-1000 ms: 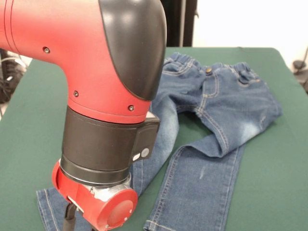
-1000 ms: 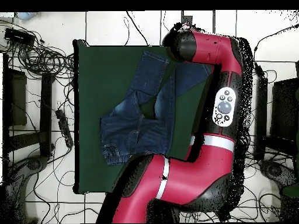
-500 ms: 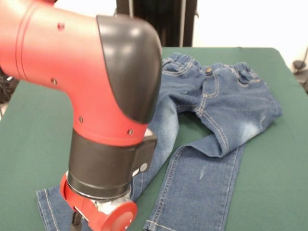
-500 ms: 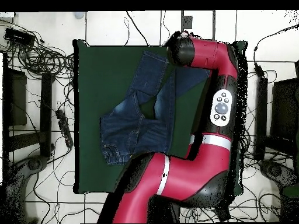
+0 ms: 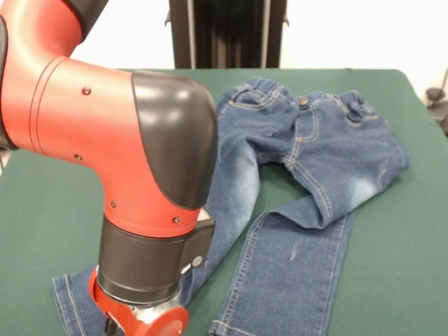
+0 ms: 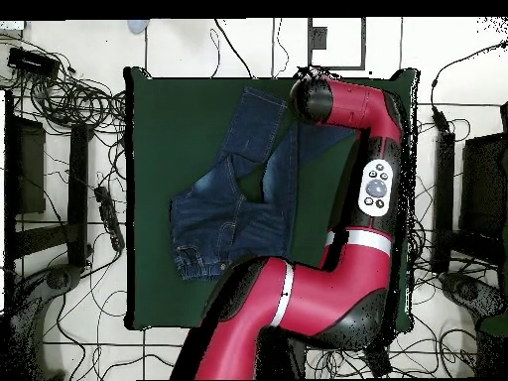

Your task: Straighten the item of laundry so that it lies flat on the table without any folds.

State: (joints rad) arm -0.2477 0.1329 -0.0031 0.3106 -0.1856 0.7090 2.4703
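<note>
A pair of blue jeans (image 5: 308, 161) lies on the green desk (image 5: 56, 189), not flat. In the front view the waistband sits toward the far side, near the middle of the far edge, and the two legs run toward the near edge. One leg crosses under the seat at a fold and ends in a hem at the bottom of the picture; the other runs beneath the red and black arm (image 5: 119, 154), and its hem shows low at the left, just beside the arm's wrist. A small patch of bare green shows between the two legs.

The arm fills the left of the front view and hangs low over that leg's end. The tool (image 5: 110, 327) shows only as a dark tip at the bottom edge, under the red wrist, and I cannot tell whether it is open or closed, nor whether it touches the cloth.

From overhead, the jeans (image 6: 238, 184) take up the middle of the desk (image 6: 159, 288). A wide strip of bare cloth runs along the left side and at the lower left corner. The arm (image 6: 347, 198) curves over the right side and hides much of it.

Around the desk is a pale tiled floor (image 6: 189, 45) strewn with black cables (image 6: 60, 94); a dark stand (image 5: 227, 31) rises behind the far edge.
</note>
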